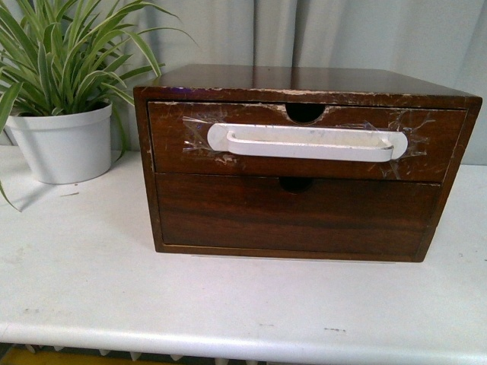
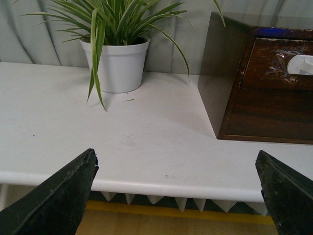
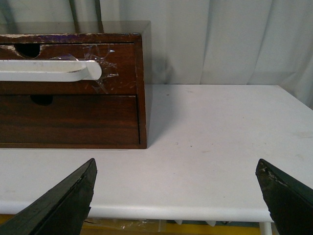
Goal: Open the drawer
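A dark brown wooden chest [image 1: 304, 80] stands on the white table [image 1: 91, 289]. Its upper drawer [image 1: 175, 133] is shut, with a long white handle [image 1: 308, 142] taped on and a half-round notch [image 1: 305, 112] in its rim. Neither gripper shows in the front view. My left gripper [image 2: 177, 159] is open and empty, off the table's front edge, left of the chest; the drawer's corner [image 2: 274, 66] shows there. My right gripper [image 3: 176, 166] is open and empty, off the front edge, right of the chest; the handle's end [image 3: 49, 70] shows there.
A plain lower drawer front [image 1: 297, 217] without a handle sits under the upper one. A white pot with a striped green plant [image 1: 65, 141] stands at the table's back left, also in the left wrist view [image 2: 119, 63]. A grey curtain [image 1: 342, 34] hangs behind.
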Robot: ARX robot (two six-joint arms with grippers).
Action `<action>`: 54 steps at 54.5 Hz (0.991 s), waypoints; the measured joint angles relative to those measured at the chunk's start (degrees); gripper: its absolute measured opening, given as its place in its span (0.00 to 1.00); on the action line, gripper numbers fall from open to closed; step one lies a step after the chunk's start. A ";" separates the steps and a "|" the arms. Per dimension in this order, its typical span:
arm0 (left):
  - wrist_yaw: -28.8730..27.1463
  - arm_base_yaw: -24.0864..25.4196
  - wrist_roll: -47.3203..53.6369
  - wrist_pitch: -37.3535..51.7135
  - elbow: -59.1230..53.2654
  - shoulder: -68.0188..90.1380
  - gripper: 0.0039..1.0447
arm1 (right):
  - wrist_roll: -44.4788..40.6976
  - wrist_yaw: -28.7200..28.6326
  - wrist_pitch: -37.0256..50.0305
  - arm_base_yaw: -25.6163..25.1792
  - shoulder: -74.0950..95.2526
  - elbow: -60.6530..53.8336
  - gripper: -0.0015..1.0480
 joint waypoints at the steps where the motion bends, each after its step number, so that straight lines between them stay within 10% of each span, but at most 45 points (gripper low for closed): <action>1: 0.00 0.00 0.00 0.00 0.00 0.00 0.94 | 0.00 0.02 0.00 0.00 0.00 0.00 0.91; 54: 0.00 0.00 0.00 0.00 0.00 0.00 0.94 | 0.00 0.02 0.00 0.00 0.00 0.00 0.91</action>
